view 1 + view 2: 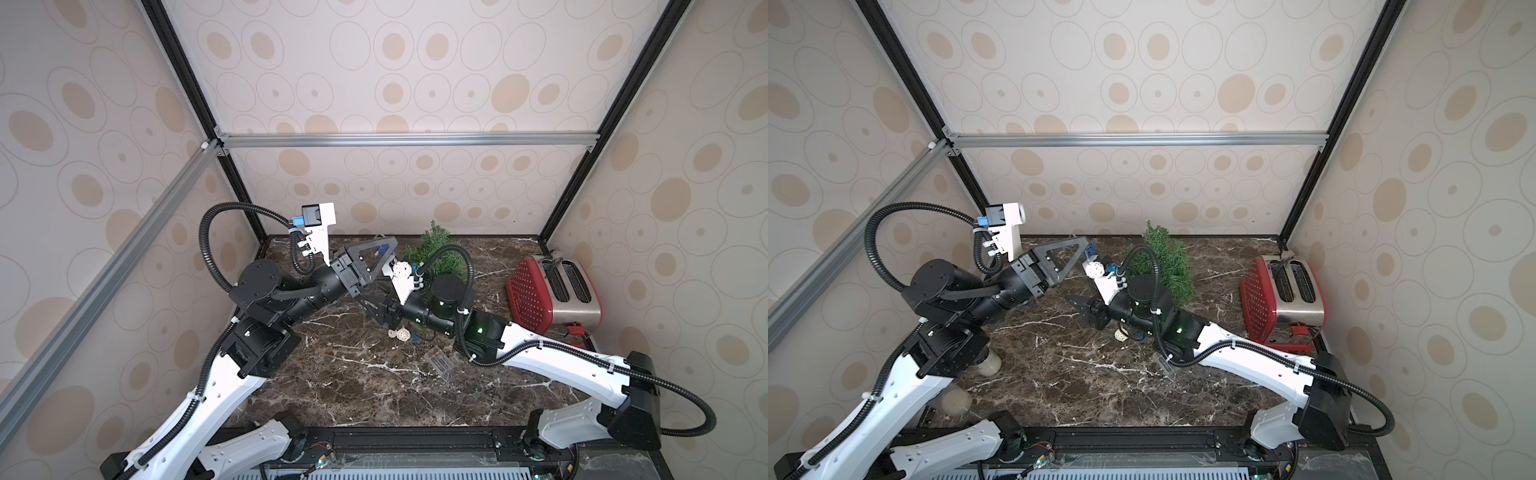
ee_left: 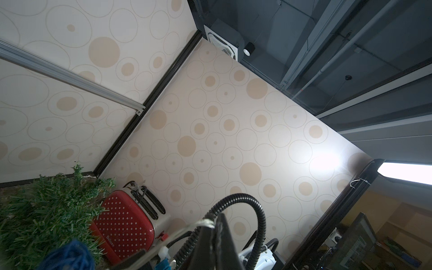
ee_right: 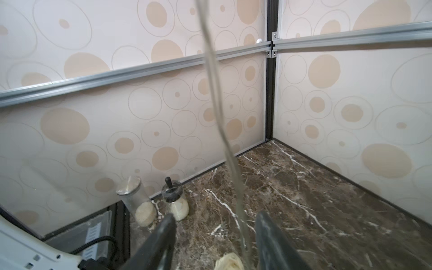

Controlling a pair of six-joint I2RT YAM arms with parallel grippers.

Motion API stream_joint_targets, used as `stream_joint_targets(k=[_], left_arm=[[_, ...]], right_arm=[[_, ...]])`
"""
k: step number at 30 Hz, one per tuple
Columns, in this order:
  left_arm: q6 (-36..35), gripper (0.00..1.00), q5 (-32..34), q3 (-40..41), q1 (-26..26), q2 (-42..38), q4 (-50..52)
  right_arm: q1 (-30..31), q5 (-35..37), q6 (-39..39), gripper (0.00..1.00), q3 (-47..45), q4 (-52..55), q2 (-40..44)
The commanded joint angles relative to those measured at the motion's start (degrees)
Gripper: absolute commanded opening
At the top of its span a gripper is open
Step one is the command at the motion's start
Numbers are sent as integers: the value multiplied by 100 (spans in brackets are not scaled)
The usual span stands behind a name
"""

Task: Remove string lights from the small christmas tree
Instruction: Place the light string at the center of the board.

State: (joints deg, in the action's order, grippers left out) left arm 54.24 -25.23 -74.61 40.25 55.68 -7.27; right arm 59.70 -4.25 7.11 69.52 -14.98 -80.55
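Note:
The small christmas tree [image 1: 436, 249] stands at the back of the marble table, its lower part hidden behind my right arm. My left gripper [image 2: 216, 218] is raised beside the tree and shut on the pale wire of the string lights [image 2: 205, 223]. A white ball [image 1: 401, 270] and a blue ball [image 2: 70, 257] hang by it. My right gripper [image 3: 216, 215] is raised over the table, lower than the left, with its jaws apart. The wire [image 3: 219, 117] runs up between them, and a cream ball [image 3: 229, 261] sits low between them. More balls [image 1: 401, 334] and the clear battery box [image 1: 440, 363] lie on the table.
A red toaster [image 1: 552, 295] stands at the right wall, close behind my right arm. Two glass jars [image 3: 140, 205] of pale grains stand at the left wall near my left arm's base. Patterned walls enclose three sides.

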Motion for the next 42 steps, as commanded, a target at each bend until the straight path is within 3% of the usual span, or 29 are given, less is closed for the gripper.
stream_joint_targets(k=[1, 4, 8, 9, 10, 13, 15, 16, 17, 24, 30, 34, 42], left_arm=[[201, 0, -139, -98, 36, -92, -460], [15, 0, -80, -137, 36, -131, -231], [-473, 3, 298, -272, 40, -205, 518], [-633, 25, 429, -282, 36, -236, 706], [-751, 37, 529, -270, 36, -265, 802], [-1139, 53, 840, -240, 40, -330, 1075], [-1364, 71, 1003, -296, 36, -309, 1276], [-1447, 93, 1031, -332, 38, -281, 1367], [-1564, 99, 1058, -400, 37, -245, 1475], [-2071, 99, 1646, -467, 37, -278, 2037], [-2452, 99, 2387, -37, 36, -617, 2138], [-2601, 99, 2612, 140, 43, -664, 2189], [-2793, 99, 2980, 376, 36, -790, 2304]], right_arm=[[-7, -136, 62, 30, 131, -141, 18], [-7, -108, 33, 4, 184, 155, 164], [3, 107, 236, 0, 356, 1015, 475], [10, 99, 251, 0, 452, 1300, 557], [6, 157, 274, 0, 517, 1491, 649], [8, 310, 313, 0, 879, 2290, 939], [23, 302, 348, 0, 1236, 2964, 1066], [27, 289, 347, 0, 1381, 3208, 1119], [33, 304, 357, 0, 1501, 3490, 1198], [43, 1001, 283, 0, 1852, 5137, 1662], [46, 1035, 676, 0, 678, 5209, 1978], [41, 877, 643, 0, 206, 5331, 1537], [103, 652, 593, 0, 255, 6262, 349]])
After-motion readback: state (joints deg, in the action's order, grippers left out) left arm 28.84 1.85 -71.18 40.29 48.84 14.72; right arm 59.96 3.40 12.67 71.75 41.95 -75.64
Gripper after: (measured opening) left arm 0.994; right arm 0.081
